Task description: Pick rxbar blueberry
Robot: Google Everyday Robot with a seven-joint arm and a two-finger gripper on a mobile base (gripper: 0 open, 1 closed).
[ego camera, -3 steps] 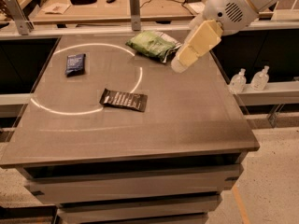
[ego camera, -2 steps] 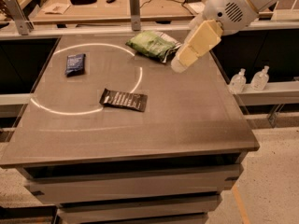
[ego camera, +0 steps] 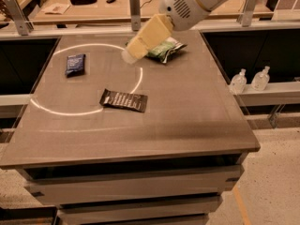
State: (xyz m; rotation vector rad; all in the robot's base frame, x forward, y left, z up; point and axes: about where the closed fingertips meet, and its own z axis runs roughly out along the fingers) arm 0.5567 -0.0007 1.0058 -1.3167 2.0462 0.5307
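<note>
Step in hand, as judged: approach to the rxbar blueberry (ego camera: 75, 64), which lies flat on the far-left part of the bench (ego camera: 187, 111), just inside the pale ring (ego camera: 140, 77) marked on the surface and apart from everything else. The hand (ego camera: 131, 55) hangs above the bench at the left end of the crinkled green bag (ego camera: 165, 49), to the right of the target and well apart from it. Whether it is open or closed cannot be told, and nothing appears to be held. To do this well, carry on leftward until the hand is centred over the navy wrapper and line up the grip across its short side. Then descend straight, since the packet is thin and flat and a shallow or skewed descent will likely slide it instead of catching it. The longer black-brown bar (ego camera: 123, 100) lies nearer and to the right, off the direct path, so the risk from it is low. Compared with a second ago, the hand has moved left from the right end of the green bag to its left end, closing on the target. The three packets sit where they were.
</note>
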